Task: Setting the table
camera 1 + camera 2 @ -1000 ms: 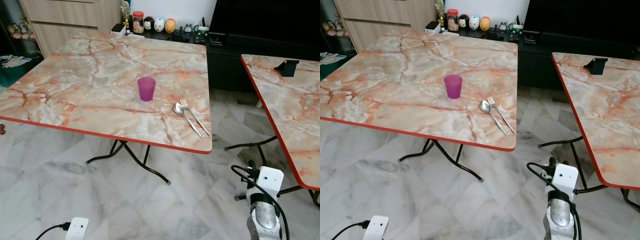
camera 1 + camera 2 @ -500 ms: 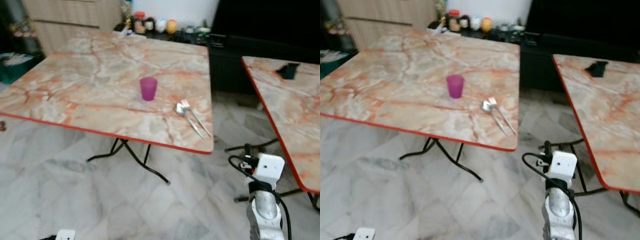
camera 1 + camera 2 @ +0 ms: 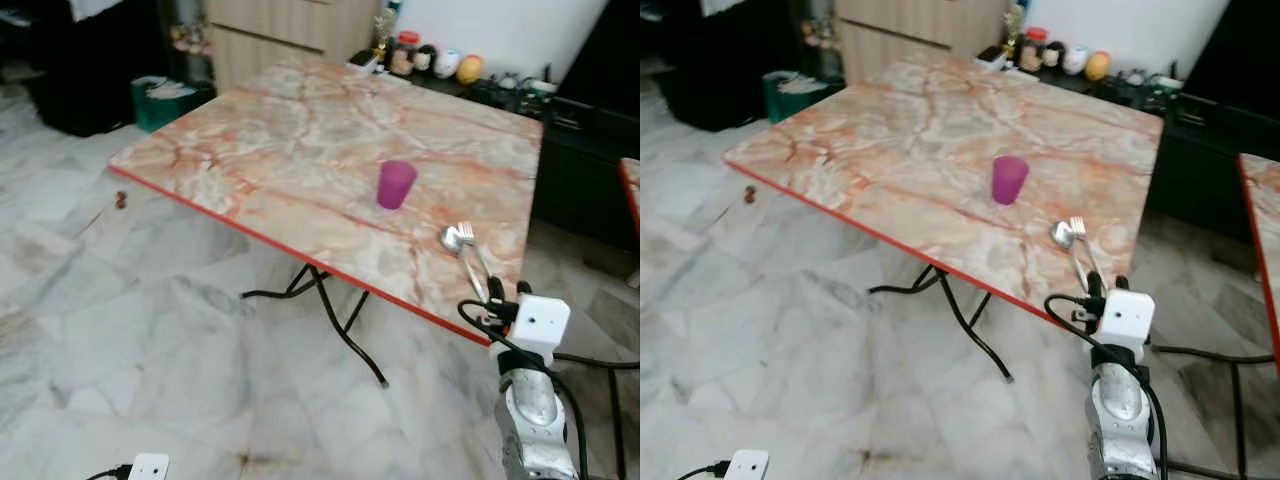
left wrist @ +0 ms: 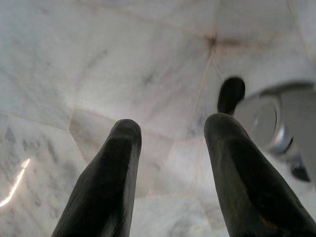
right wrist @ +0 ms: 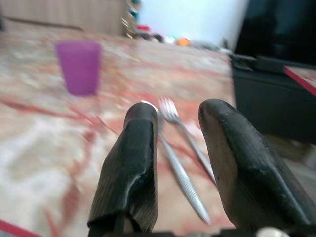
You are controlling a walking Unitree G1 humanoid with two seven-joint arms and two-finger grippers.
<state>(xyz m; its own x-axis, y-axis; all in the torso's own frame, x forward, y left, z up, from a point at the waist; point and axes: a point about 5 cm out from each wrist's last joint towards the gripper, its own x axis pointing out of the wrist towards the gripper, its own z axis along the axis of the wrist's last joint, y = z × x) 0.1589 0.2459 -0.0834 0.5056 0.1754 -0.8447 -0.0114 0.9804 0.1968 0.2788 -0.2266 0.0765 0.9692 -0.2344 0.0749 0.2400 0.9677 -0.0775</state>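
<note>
A purple cup (image 3: 396,184) stands upright on the marbled table (image 3: 290,140) with a red edge. To its right, near the table's corner, a spoon (image 3: 454,240) and a fork (image 3: 470,243) lie side by side. My right arm (image 3: 538,326) is raised just short of that corner. In the right wrist view my right gripper (image 5: 180,111) is open with nothing between its fingers, level with the tabletop and pointing at the fork (image 5: 171,107), with the cup (image 5: 78,66) beyond. My left gripper (image 4: 173,128) hangs open over the floor tiles.
A black cabinet (image 3: 585,175) stands behind the table's right side, with jars and figures (image 3: 440,65) along the back. A second table's red edge (image 3: 632,185) is at far right. Black folding legs (image 3: 335,310) stand under the table. A green bin (image 3: 165,95) is at back left.
The camera has swung left, so the table now sits further right in the picture. My right arm has come up closer to the table's corner by the cutlery. Cup, spoon and fork lie as before.
</note>
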